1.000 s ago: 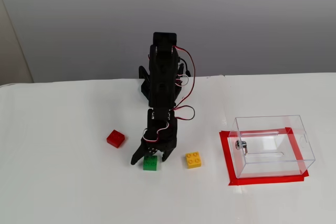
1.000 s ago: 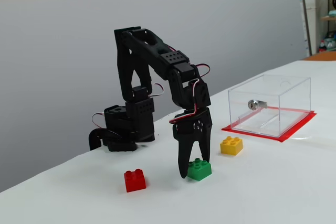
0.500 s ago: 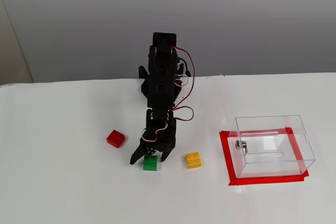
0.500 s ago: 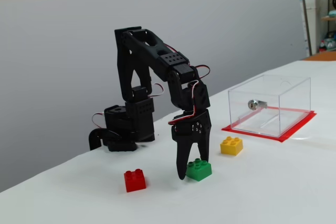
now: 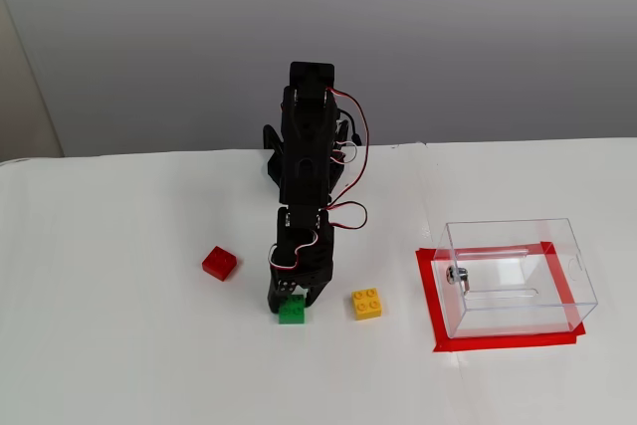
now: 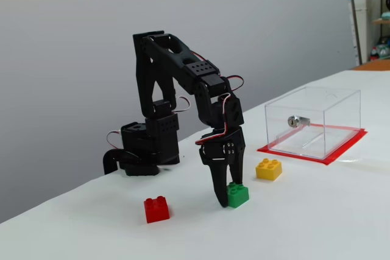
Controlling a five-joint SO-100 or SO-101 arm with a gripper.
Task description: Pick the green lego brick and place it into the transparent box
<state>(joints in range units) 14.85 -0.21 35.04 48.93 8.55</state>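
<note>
The hand point(image 6: 230, 196) is closed narrow on the green brick point(image 6: 237, 194), which sits on the white surface point(image 5: 119, 365). A yellow brick point(image 5: 366, 304) lies between it and the box point(image 5: 518, 276); a red brick point(image 5: 219, 263) lies on the opposite side.

Open table between yellow brick point(image 5: 366, 304) and transparent box point(image 5: 518, 277); box top open. Red brick point(image 5: 219, 263) sits apart at left, clear of that lane
</note>
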